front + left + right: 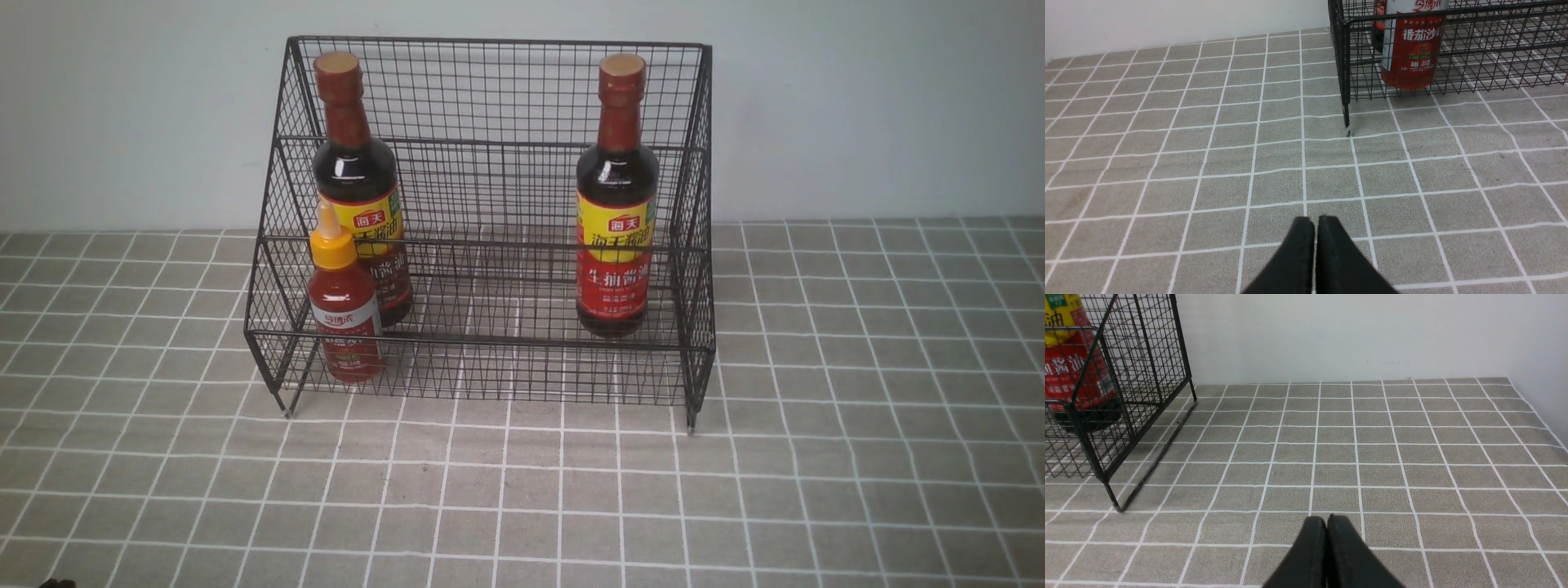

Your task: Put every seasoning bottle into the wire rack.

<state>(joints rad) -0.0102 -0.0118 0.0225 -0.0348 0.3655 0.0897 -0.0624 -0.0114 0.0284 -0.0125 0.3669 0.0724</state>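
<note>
Clenched and holding nothing, both the left hand (pixel 1315 222) and the right hand (pixel 1326 522) hover over the gray tiled counter (pixel 522 506), well apart from the black wire rack (pixel 482 220). Inside it stand all three bottles: the left soy-sauce bottle (pixel 359 180), the red squeeze bottle (pixel 344 314) just before it, and the right soy-sauce bottle (pixel 616 204).

We see the wire rack (pixel 490 220) standing at 12 o'clock on the grey checked tablecloth (pixel 522 490), against a pale wall (pixel 857 106). Inside it, all upright: one tall soy-sauce bottle (pixel 359 192) at 10 o'clock, the short red squeeze bottle (pixel 344 306) just in front of it, and a second soy-sauce bottle (pixel 616 204) at 2 o'clock, well apart from both.
</note>
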